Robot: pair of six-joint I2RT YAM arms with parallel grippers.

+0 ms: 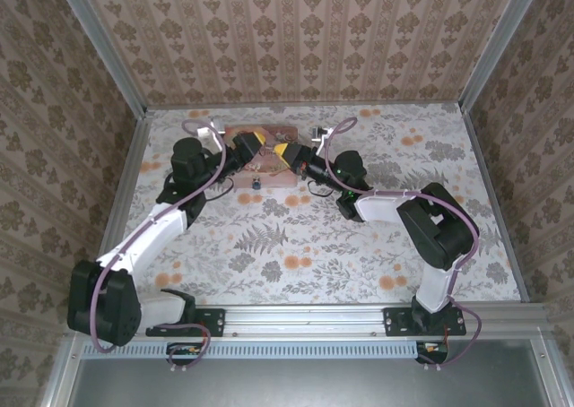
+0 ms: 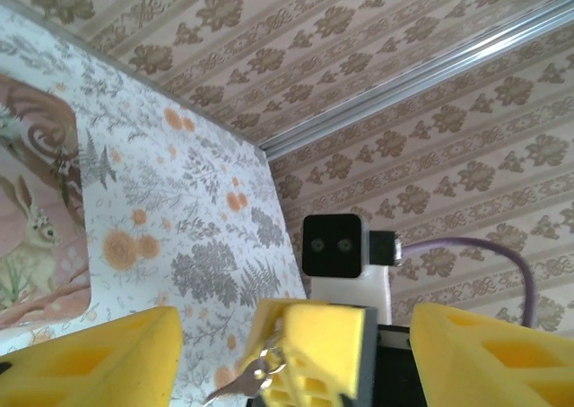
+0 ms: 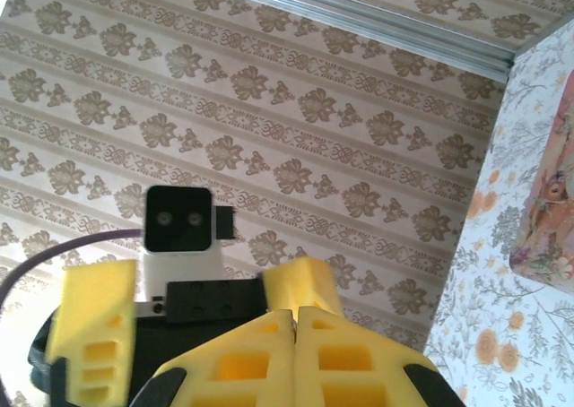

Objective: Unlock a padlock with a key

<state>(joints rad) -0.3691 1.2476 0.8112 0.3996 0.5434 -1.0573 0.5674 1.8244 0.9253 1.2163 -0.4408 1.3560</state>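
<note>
Left wrist view: key (image 2: 235, 385) (partly hidden) pokes from right gripper (image 2: 305, 353).

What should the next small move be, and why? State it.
Probably draw the left pincer straight back: its fingers stand wide apart just short of the right pincer, which is shut on what looks like the key, so the left holds nothing.

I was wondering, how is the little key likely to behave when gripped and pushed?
The key looks like thin, rigid metal, so it probably won't bend. It juts from the yellow pads of the shut right gripper, so it may well pivot or slip when pushed.
</note>
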